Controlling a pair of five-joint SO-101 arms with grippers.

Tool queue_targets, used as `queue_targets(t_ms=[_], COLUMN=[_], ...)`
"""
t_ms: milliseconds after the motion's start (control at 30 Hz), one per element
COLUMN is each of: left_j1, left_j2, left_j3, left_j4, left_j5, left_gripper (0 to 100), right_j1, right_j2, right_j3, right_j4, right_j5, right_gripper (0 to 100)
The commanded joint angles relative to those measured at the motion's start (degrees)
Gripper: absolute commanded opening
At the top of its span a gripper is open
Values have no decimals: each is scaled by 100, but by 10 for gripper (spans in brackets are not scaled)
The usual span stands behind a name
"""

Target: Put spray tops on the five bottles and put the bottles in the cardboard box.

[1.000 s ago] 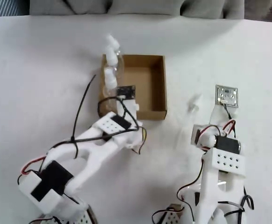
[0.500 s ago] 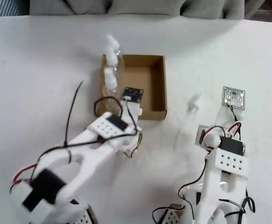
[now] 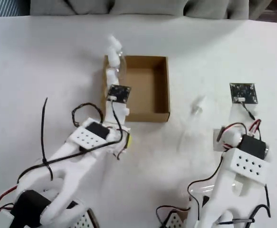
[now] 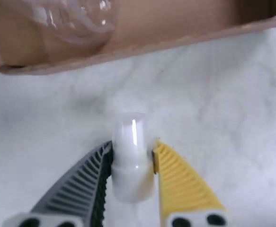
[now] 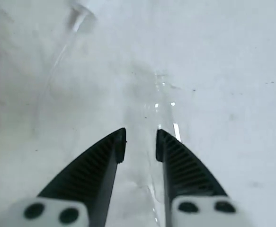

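High view: the cardboard box (image 3: 150, 88) sits open on the white table (image 3: 43, 61). Bottles (image 3: 112, 66) with white tops are ranged along its left wall, just as they were a second ago. A clear bottle (image 3: 191, 118) lies on the table between the box and the right arm, and it has not moved. The left arm has drawn back toward its base and swung left, so its wrist is now over the box's near left corner. The right arm has swung right, away from the lying bottle. In the left wrist view the left gripper (image 4: 132, 150) is clamped on a white spray top (image 4: 130, 142), just outside the box's near wall. The right gripper (image 5: 140, 142) hangs low over the table, its fingers parted by a narrow gap and gripping nothing.
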Motion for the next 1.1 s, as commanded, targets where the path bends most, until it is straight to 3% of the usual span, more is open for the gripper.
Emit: queue_targets(t_ms=[0,133,300,500,1067], left_j1=[-92,-92,-92,-92,-92], left_j2=[-295,-295,-295,-295,-295], left_j3=[-18,-18,-9,0,0], left_j4=[-141,-141,-141,-114,-114], left_j5=[-62,-62,-62,-62,-62], left_gripper=[20,20,20,20,20], right_j1=[365,435,453,435,57], right_j2=[-57,558,1692,2642,4268], right_j3=[-334,-510,-1134,-1565,-1934], right_j4=[-171,-215,-171,-171,-462], right_j5=[387,826,844,879,897], right_gripper=[134,138,139,235,226])
